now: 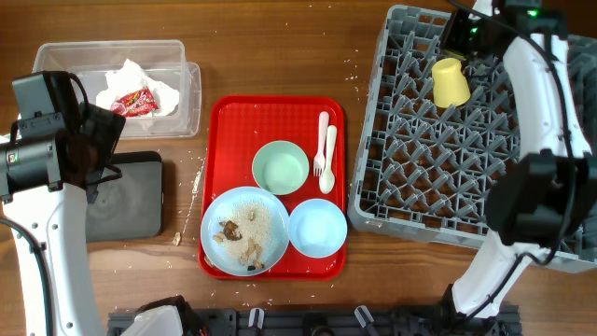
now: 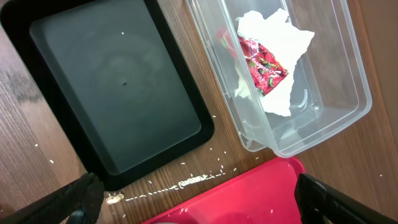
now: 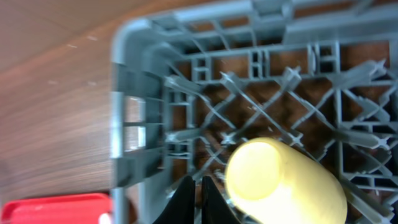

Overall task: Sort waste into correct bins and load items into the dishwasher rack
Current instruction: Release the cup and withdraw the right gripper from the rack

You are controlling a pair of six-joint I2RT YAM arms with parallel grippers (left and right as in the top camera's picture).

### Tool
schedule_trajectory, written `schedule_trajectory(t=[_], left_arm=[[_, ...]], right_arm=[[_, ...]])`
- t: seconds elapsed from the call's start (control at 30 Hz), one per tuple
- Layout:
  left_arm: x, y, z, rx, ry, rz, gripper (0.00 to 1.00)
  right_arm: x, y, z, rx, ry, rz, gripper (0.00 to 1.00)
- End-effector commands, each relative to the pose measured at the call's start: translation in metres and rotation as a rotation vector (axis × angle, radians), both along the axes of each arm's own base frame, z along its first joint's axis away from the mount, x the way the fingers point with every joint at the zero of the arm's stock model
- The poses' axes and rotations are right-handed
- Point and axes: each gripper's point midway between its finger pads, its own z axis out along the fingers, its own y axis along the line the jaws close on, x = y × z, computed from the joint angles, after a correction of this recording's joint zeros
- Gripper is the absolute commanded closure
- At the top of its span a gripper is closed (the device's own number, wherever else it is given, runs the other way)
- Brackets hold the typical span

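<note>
The clear tub (image 1: 187, 89) holds the white napkin (image 1: 131, 77) and the red wrapper (image 1: 135, 101); both also show in the left wrist view, napkin (image 2: 280, 37) and wrapper (image 2: 264, 62). The black tray (image 1: 140, 201) lies below the tub and has nothing in it (image 2: 118, 87). My left gripper (image 1: 104, 149) is open and empty (image 2: 199, 205) above the table by the tray's corner. The yellow cup (image 1: 451, 82) sits upside down in the grey rack (image 1: 420, 159). My right gripper (image 3: 198, 193) is shut and empty beside the cup (image 3: 286, 183).
The red serving tray (image 1: 233, 117) holds the green bowl (image 1: 280, 168), the blue bowl (image 1: 317, 228), the blue plate (image 1: 266, 210) with food scraps (image 1: 233, 231), and the white fork (image 1: 322, 140) and spoon (image 1: 329, 159). Crumbs (image 2: 193, 182) lie on the wood between both trays.
</note>
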Motion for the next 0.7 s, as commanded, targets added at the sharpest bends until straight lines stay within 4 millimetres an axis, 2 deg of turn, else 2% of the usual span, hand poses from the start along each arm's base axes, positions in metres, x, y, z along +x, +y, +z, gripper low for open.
schedule_trajectory(t=[0.0, 0.13, 0.27, 0.37, 0.43, 0.5, 0.53, 0.6, 0.63, 0.67], left_arm=[[-0.002, 0.003, 0.001, 0.008, -0.002, 0.016, 0.0], [-0.002, 0.002, 0.001, 0.008, -0.002, 0.016, 0.0], [-0.002, 0.003, 0.001, 0.008, -0.002, 0.016, 0.0], [-0.002, 0.003, 0.001, 0.008, -0.002, 0.016, 0.0], [-0.002, 0.003, 0.001, 0.008, -0.002, 0.016, 0.0], [-0.002, 0.003, 0.001, 0.008, -0.002, 0.016, 0.0], [-0.002, 0.003, 0.001, 0.008, -0.002, 0.016, 0.0], [-0.002, 0.003, 0.001, 0.008, -0.002, 0.016, 0.0], [-0.002, 0.003, 0.001, 0.008, -0.002, 0.016, 0.0], [-0.002, 0.003, 0.001, 0.008, -0.002, 0.016, 0.0]], right_arm=[[-0.002, -0.013, -0.038, -0.041, 0.091, -0.055, 0.95], [-0.013, -0.027, -0.057, -0.098, 0.17, -0.09, 0.95], [-0.026, -0.033, -0.062, -0.129, 0.225, -0.098, 0.95], [-0.042, -0.045, -0.066, -0.189, 0.295, -0.152, 0.96], [-0.054, -0.045, -0.059, -0.193, 0.33, -0.163, 0.96], [-0.062, -0.044, -0.041, -0.178, 0.319, -0.188, 0.96], [-0.068, -0.041, -0.026, -0.163, 0.303, -0.196, 0.96], [-0.074, -0.004, 0.009, -0.036, 0.232, -0.084, 0.96], [-0.073, 0.027, 0.023, 0.041, 0.185, 0.027, 0.9], [-0.072, 0.046, 0.027, 0.069, 0.167, 0.089, 0.78]])
